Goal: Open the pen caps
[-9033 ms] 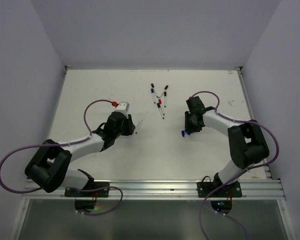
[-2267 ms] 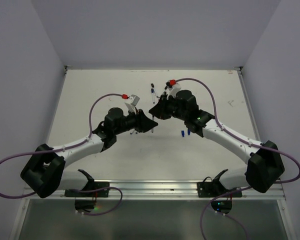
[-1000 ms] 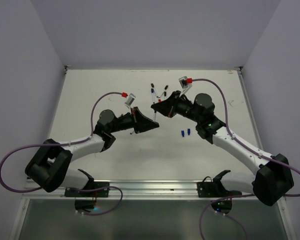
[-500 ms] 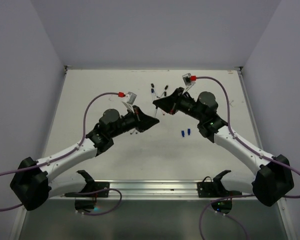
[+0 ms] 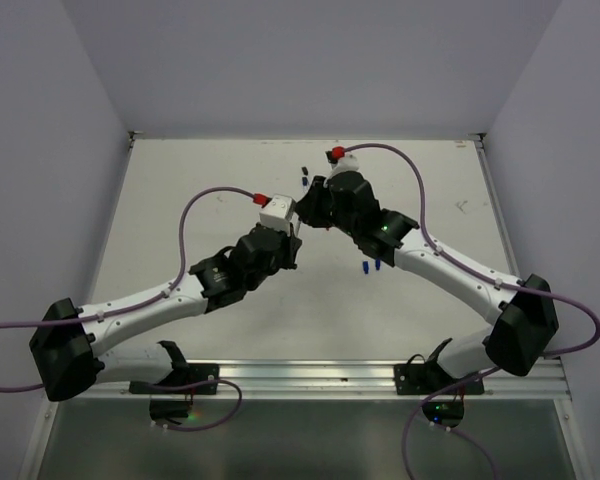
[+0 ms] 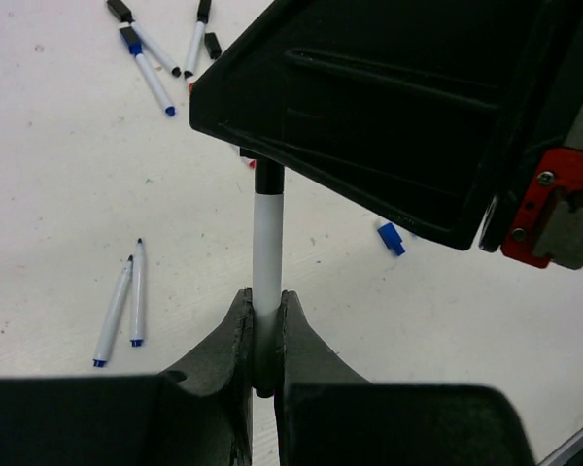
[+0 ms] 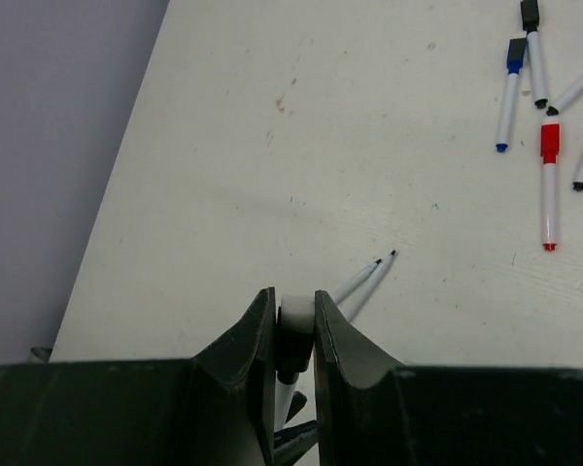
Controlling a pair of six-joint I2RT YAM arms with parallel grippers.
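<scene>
Above the table [image 5: 180,190], one pen [image 6: 266,243] tight in left jaws and right jaws; two loose blue caps [image 5: 365,267] below.

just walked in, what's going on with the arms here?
Both arms meet over mid-table on one pen. The left gripper clamps its white barrel; the right gripper is closed on the other end, where the black cap sits, not visibly off. A loose blue cap lies nearby, capped pens farther back.
</scene>
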